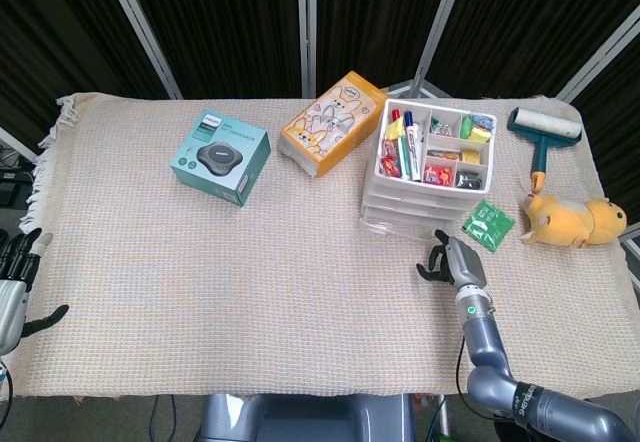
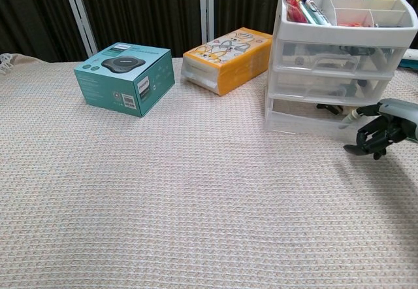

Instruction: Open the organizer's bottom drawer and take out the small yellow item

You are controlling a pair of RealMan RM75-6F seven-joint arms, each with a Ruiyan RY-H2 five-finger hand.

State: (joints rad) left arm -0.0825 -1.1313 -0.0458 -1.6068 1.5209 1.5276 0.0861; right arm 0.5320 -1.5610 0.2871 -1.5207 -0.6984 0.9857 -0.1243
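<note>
Table cover (image 1: 200, 292): woven cloth, coarse waffle texture, matt, fringed at one edge. Organizer (image 2: 333, 73): translucent plastic, smooth, slight sheen. Teal box (image 1: 220, 158) and orange box (image 1: 332, 122): printed cardboard, smooth, semi-gloss. Green packet (image 1: 488, 226): glossy foil or plastic. Toy (image 1: 568, 220): plush, fuzzy. Right hand (image 1: 452, 262): grey and black, smooth, hard-looking casing.

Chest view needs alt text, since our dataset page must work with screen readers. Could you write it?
The robot's right hand, fingers curled, reaches toward the closed bottom drawer of a white organizer on a woven cloth-covered table. The organizer's top tray holds markers and small items. Left of it sit an orange cartoon-print box and a teal box.
</note>
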